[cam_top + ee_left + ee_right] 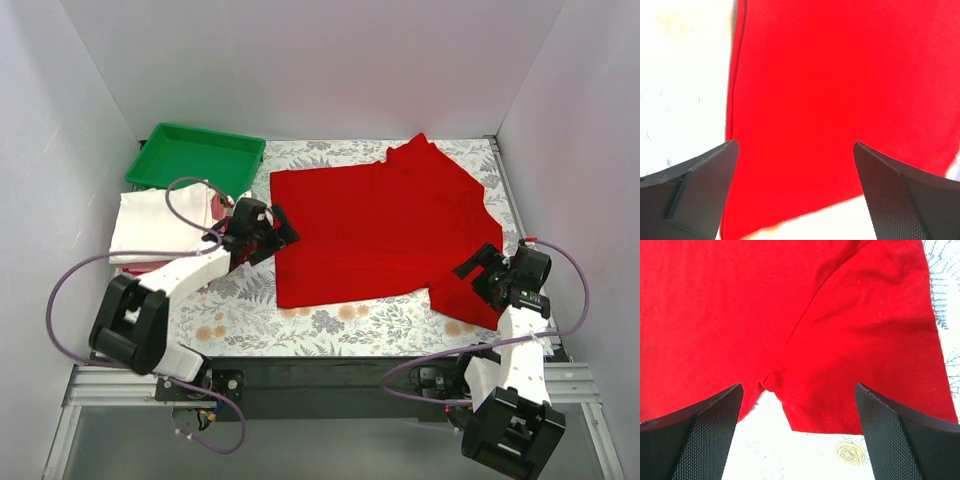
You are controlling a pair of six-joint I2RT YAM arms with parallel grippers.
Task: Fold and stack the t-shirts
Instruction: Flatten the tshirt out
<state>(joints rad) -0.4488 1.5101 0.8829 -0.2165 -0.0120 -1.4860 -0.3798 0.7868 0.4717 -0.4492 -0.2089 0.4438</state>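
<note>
A bright red t-shirt [385, 225] lies spread flat on the floral table cover, collar toward the back right. My left gripper [280, 232] is open and empty, hovering at the shirt's left edge; the red cloth [840, 90] fills the left wrist view between its fingers [705, 185]. My right gripper [480, 272] is open and empty over the shirt's near right sleeve [860, 375], whose hem shows between its fingers [900, 440]. A folded cream-white t-shirt [160, 222] lies at the left on top of folded red cloth [140, 266].
A green plastic tray [195, 155] stands at the back left, behind the folded stack. The floral table cover [330, 320] shows along the front edge. White walls close in the back and both sides.
</note>
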